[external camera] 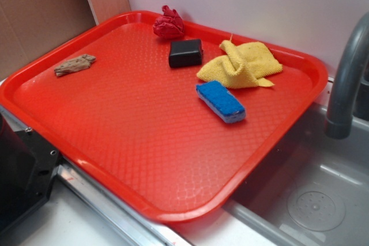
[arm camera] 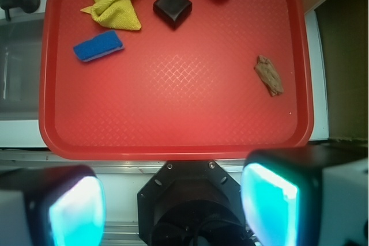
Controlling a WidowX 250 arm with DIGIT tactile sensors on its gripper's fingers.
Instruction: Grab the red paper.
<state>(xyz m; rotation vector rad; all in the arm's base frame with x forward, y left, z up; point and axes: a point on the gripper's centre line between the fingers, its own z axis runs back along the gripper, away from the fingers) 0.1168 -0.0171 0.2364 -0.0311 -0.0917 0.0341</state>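
Red paper (external camera: 168, 25) is what the robot must grab, and nothing has grabbed it yet. From the wrist camera, the gripper (arm camera: 173, 203) hangs high above the near edge of the tray (arm camera: 173, 142). Its two fingers (arm camera: 271, 200) are spread wide apart and hold nothing.

Going out from the gripper, most of the tray is bare. A brown scrap (arm camera: 269, 75) lies off to one side by itself. Farther on sit a blue sponge (arm camera: 98, 46), a yellow cloth (arm camera: 117, 1) and a black block (arm camera: 172, 7). The red paper is a dark, crumpled ball at the far edge of the tray, just beside the black block but not touching it, as far as I can see.

So the whole job is left, I think: move across the tray, drop down over the ball, and squeeze. The block is close, so the fingers might bump it.
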